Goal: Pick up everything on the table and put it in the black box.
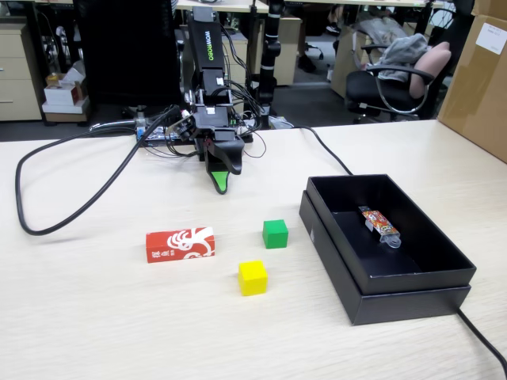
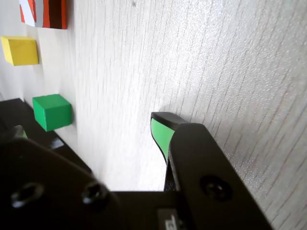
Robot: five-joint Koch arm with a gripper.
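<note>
Red carton (image 1: 181, 244) is lying flat, long axis running left-right in the fixed view; gripper (image 1: 221, 184) jaws parted, empty.

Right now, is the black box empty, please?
No. The box holds one slim wrapped packet; both cubes and the red carton lie outside.

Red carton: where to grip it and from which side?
Judging by its pose, take the red carton from above, jaws across its short width near mid-length. It lies flat on the table, long side running left-right in the fixed view, too long to span endwise. Both long faces look clear: the yellow cube and green cube sit apart to its right.
</note>
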